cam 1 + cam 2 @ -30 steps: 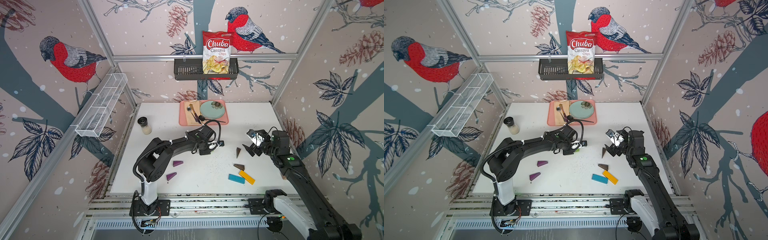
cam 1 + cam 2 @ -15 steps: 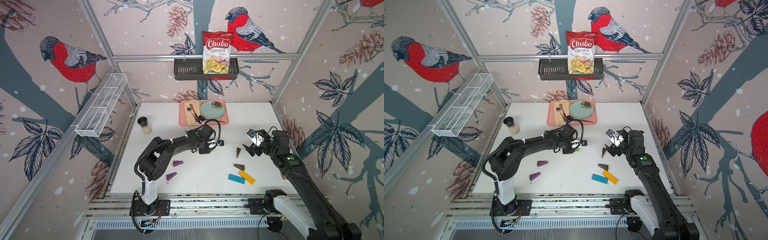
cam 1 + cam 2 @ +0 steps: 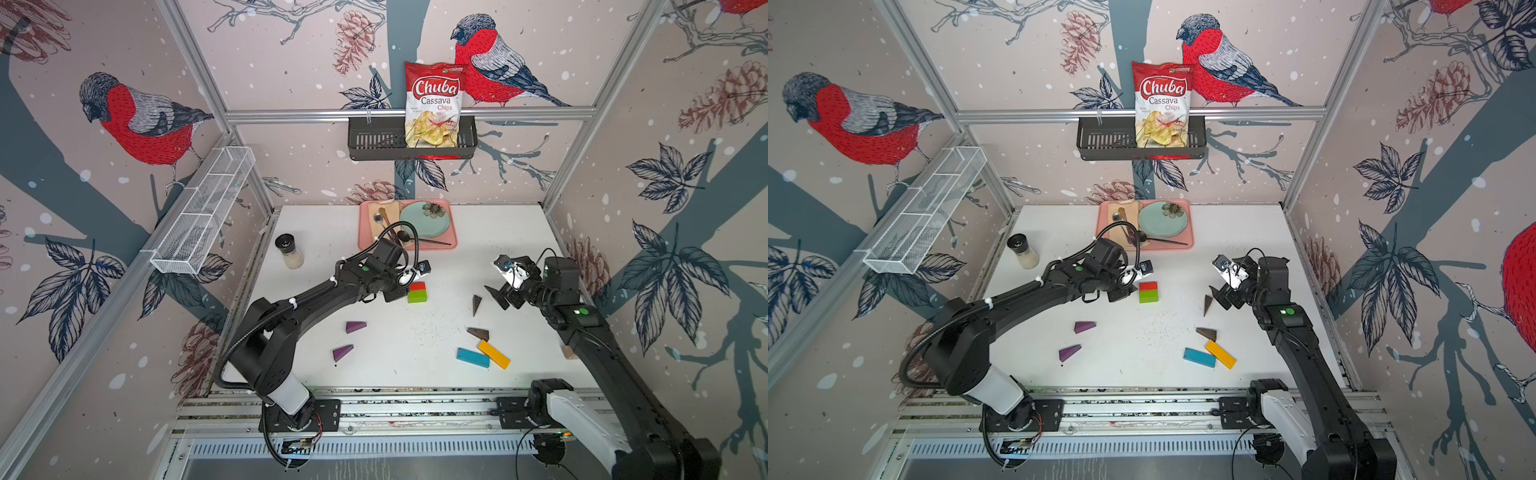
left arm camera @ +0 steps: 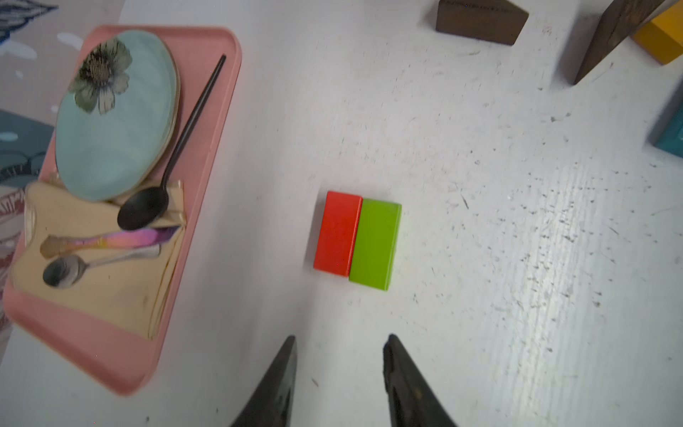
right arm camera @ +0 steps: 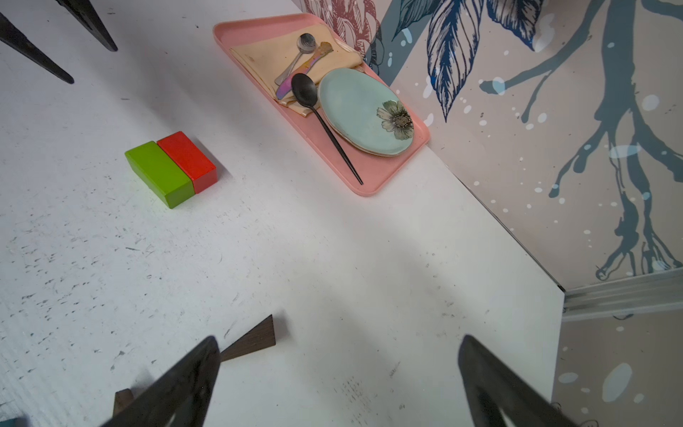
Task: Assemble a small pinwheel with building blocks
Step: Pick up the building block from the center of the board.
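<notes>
Red brick (image 4: pixel 338 233) and green brick (image 4: pixel 375 246) sit flush mid-bench — the left gripper (image 4: pixel 342 337), narrowly parted and empty, is raised well clear of them; the right gripper (image 5: pixel 338 338) gapes wide, empty.

A pink tray (image 4: pixel 92 351) is sitting at the back of the white desk (image 3: pixel 415 345), carrying a pale green plate (image 3: pixel 424 218), a beige napkin (image 4: pixel 111 295), a black spoon (image 4: pixel 144 210) and a silver spoon (image 4: pixel 61 271). A black-lidded jar (image 3: pixel 289 251) is standing near the desk's left edge. A chips bag (image 3: pixel 434 104) is standing in a black basket (image 3: pixel 374 141) on the back wall, and a white wire rack (image 3: pixel 199 220) is hanging on the left wall.
</notes>
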